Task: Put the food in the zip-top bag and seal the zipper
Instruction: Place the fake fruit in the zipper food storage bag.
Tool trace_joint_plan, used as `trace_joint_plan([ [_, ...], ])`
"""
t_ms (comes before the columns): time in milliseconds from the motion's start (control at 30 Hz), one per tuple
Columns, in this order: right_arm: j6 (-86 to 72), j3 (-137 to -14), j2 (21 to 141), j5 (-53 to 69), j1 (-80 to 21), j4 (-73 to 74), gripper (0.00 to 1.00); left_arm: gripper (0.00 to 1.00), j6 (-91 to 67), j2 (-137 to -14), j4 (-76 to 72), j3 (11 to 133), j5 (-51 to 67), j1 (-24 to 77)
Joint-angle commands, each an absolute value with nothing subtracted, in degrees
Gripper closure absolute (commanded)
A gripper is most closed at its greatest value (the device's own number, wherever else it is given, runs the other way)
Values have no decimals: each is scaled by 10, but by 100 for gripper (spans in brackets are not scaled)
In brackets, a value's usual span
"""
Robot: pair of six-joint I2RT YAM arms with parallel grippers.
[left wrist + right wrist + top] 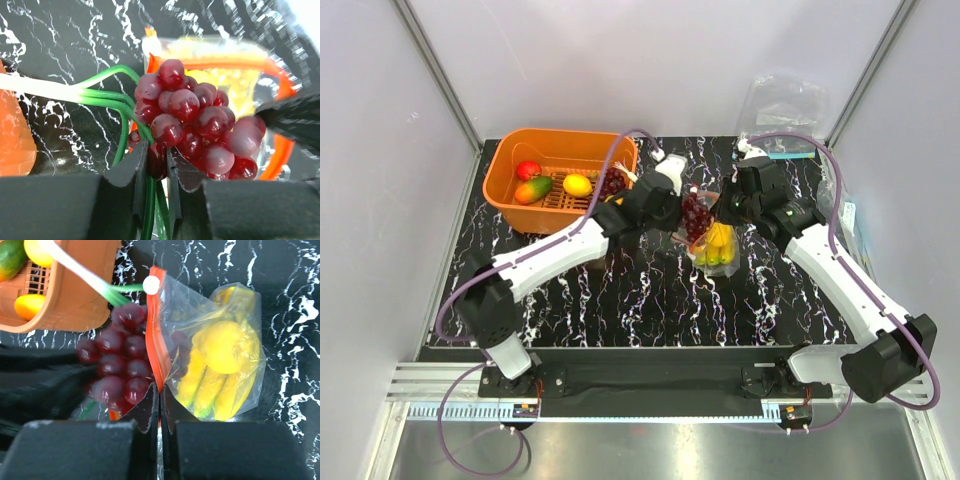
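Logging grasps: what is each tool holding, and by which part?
Left tool pinches the grape cluster at its stem and one grape; right tool pinches the zip-top bag by its zipper.

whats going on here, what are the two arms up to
The left end effector is clamped on the grape cluster and holds it at the mouth of the zip-top bag. The right end effector pinches the bag by its red-orange zipper strip. A banana bunch and a lemon are already inside. Most of the cluster is outside, and the bag is unsealed.
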State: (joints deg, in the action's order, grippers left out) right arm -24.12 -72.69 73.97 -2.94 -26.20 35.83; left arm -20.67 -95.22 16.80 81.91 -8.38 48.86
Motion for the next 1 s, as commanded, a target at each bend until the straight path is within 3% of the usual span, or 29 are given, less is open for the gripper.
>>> trace_joint_plan([
  [0, -234, -749, 722, -55, -262, 338, 100, 93, -180, -967, 143, 848, -154, 514],
  [133, -232, -744, 723, -60, -262, 336, 100, 92, -156, -967, 134, 846, -156, 525],
  [233, -234, -741, 722, -55, -260, 331, 100, 80, -135, -961, 118, 842, -145, 544],
  [333, -234, -742, 722, -55, -261, 330, 100, 57, -116, -959, 112, 840, -156, 563],
  [367, -234, -742, 722, -54, -260, 331, 100, 43, -113, -960, 112, 842, -160, 569],
  [500, -233, -743, 720, -51, -259, 334, 100, 26, -110, -959, 119, 846, -158, 570],
  [733, -230, -738, 712, -57, -257, 338, 100, 20, -123, -955, 148, 857, -176, 559],
  [967, -227, -721, 701, -62, -255, 340, 100, 10, -169, -887, 165, 799, -116, 493],
])
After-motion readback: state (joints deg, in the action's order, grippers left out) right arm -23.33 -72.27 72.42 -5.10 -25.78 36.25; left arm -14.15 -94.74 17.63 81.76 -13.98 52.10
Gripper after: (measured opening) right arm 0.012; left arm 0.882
